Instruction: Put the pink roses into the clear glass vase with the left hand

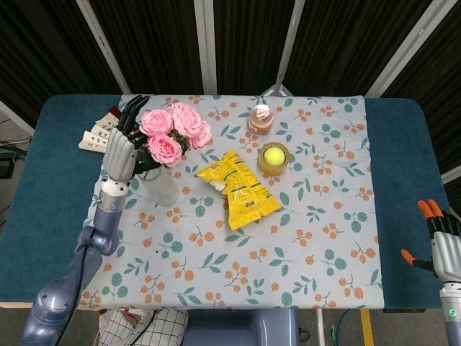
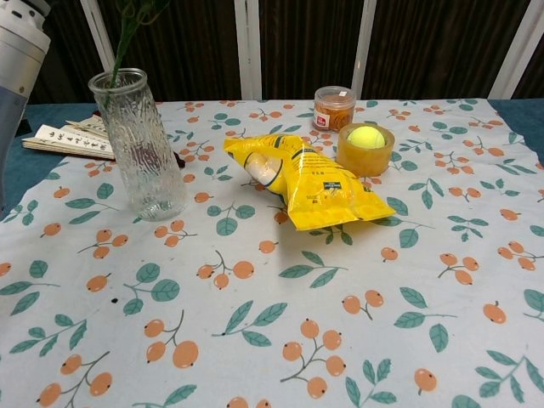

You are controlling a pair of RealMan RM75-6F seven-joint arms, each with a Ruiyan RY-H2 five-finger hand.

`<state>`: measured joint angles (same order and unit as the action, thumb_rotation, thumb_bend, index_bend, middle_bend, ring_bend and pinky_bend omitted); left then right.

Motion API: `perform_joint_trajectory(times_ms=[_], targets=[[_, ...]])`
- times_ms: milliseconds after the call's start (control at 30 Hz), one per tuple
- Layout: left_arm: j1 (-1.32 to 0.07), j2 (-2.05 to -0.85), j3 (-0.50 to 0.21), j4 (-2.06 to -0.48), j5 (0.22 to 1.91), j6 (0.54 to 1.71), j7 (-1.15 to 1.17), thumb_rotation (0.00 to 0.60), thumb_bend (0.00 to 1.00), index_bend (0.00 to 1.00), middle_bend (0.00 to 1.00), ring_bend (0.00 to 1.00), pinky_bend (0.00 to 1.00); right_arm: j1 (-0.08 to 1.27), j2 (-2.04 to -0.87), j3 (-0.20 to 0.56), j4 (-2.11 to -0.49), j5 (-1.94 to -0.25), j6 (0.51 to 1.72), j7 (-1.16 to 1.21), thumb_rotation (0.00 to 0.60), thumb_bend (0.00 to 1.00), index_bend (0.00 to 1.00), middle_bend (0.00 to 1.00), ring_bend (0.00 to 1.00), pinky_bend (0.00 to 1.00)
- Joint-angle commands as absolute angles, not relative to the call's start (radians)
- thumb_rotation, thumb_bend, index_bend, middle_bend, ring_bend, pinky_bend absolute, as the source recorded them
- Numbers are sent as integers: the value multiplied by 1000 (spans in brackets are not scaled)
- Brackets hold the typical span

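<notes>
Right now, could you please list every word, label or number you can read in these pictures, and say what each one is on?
None can be read with confidence.
Yellow crinkled snack bag: printed text, too small and blurred.
Folded paper fan with dark characters: writing visible, too small to read.
Small clear jar with orange label: label blurred.

Lab test booth: black curtains (image 1: 151,43) behind cloth-covered table (image 1: 403,180)

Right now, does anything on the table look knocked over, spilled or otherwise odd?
Nothing is spilled. The vase stands upright, with the roses' stem leaning out of its mouth to the side. The left hand is beside the stems. The yellow bag lies flat, and the tennis ball sits in a tape roll.
</notes>
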<state>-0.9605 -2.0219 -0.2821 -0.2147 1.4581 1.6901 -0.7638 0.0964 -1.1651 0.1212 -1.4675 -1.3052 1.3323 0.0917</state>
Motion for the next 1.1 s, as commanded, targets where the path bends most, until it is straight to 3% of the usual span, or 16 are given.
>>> perform_joint_trajectory(times_ms=[33,400,433,533,833,1100], targets=[[-954,-2017,-274,-212,1458,1689,-758,600,493,522,500,89,104,97,-1166,121,-1467,-1305,1330,92,600,221,109,18,19,0],[-941,-2017,-243,-220,1464,1694,-737,600,455,505,438,81,102,102,-1171,121,-1458,-1303,1317,104,600,221,109,19,19,0],[-965,-2021,-246,-204,1453,1605,-732,600,443,491,421,75,98,102,-1171,122,-1458,-1304,1318,104,600,221,109,19,19,0],[-973,-2035,-244,-175,1447,1577,-731,600,423,439,357,51,78,101,-1172,122,-1457,-1303,1319,104,600,221,109,19,19,0],[-928,-2023,-231,-167,1440,1620,-741,600,419,368,300,34,53,103,-1172,120,-1461,-1307,1317,103,600,220,123,18,18,0],[-866,-1984,-223,-188,1434,1665,-776,600,355,301,227,0,20,105,-1178,118,-1472,-1317,1322,98,600,221,123,19,19,0]])
